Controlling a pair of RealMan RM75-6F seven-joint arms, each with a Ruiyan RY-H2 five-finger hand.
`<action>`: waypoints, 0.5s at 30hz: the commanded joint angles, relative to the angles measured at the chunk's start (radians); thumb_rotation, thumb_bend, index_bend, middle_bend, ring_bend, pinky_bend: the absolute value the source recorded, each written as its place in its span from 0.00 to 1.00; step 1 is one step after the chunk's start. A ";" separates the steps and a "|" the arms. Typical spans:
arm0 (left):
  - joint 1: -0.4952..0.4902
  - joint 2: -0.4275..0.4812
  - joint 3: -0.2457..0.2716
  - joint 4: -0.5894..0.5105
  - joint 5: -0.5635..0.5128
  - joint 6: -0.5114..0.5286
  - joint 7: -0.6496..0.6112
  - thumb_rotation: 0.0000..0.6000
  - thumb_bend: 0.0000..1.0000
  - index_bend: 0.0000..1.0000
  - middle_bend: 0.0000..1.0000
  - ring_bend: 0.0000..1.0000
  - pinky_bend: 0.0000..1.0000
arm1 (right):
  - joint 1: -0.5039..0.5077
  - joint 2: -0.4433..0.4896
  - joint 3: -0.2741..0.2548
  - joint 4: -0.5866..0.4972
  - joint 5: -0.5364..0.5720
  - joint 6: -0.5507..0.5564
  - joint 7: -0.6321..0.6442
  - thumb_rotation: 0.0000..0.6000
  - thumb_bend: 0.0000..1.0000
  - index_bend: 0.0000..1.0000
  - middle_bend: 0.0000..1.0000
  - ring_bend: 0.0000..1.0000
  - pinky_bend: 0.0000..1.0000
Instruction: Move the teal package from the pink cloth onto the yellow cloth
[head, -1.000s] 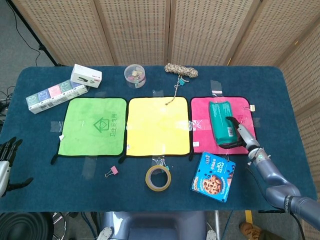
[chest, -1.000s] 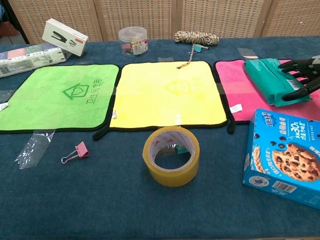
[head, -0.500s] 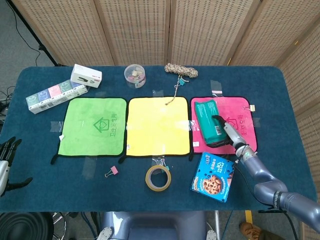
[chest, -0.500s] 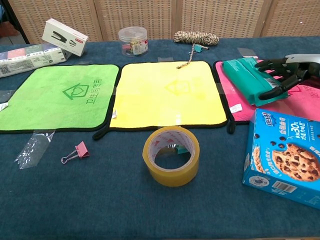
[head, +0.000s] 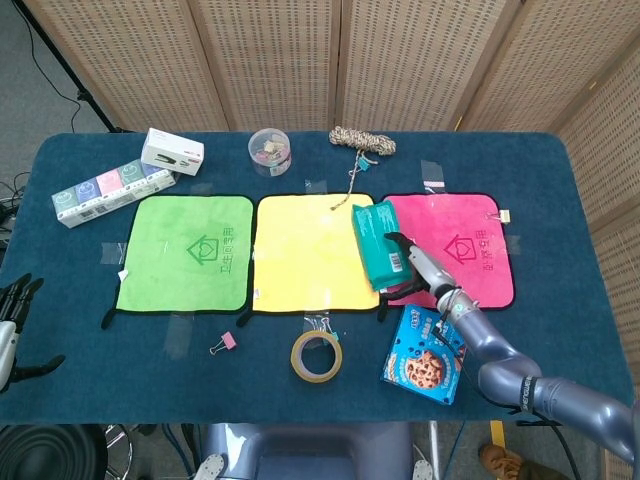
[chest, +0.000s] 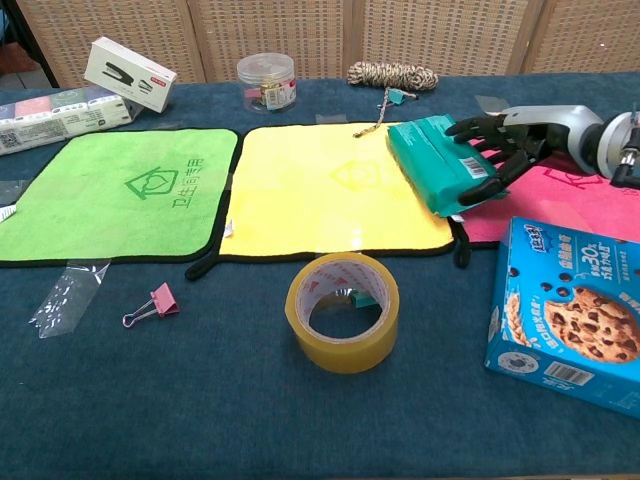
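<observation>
Right hand (chest: 497, 150) pushes the teal package (chest: 432, 163) left w/ open fingers against its 3 o'clock side; pkg sits across the yellow cloth's (head: 305, 250) 3 o'clock edge, partly over the pink cloth (head: 470, 250). Risk: stopping now leaves it straddling the seam, or it slips from the side-only push. Left hand (head: 12, 318) idles at table's 8 o'clock, holding nothing, fingers apart.

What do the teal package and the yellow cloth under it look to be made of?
The teal package looks like soft, slightly glossy plastic film: its surface creases and catches light where the right hand pushes it. The yellow cloth looks like matte, fuzzy microfibre with a stitched black edge.
</observation>
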 joint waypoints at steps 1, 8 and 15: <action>0.000 0.001 0.000 0.000 0.001 0.001 -0.001 1.00 0.00 0.00 0.00 0.00 0.00 | 0.029 -0.026 0.005 -0.027 0.043 0.005 -0.047 1.00 0.00 0.00 0.00 0.00 0.00; 0.000 0.005 0.004 0.003 0.008 0.000 -0.015 1.00 0.00 0.00 0.00 0.00 0.00 | 0.080 -0.056 0.013 -0.061 0.114 0.017 -0.143 1.00 0.00 0.00 0.00 0.00 0.00; 0.001 0.011 0.004 0.006 0.012 0.002 -0.033 1.00 0.00 0.00 0.00 0.00 0.00 | 0.130 -0.082 0.022 -0.081 0.192 0.025 -0.219 1.00 0.00 0.00 0.00 0.00 0.00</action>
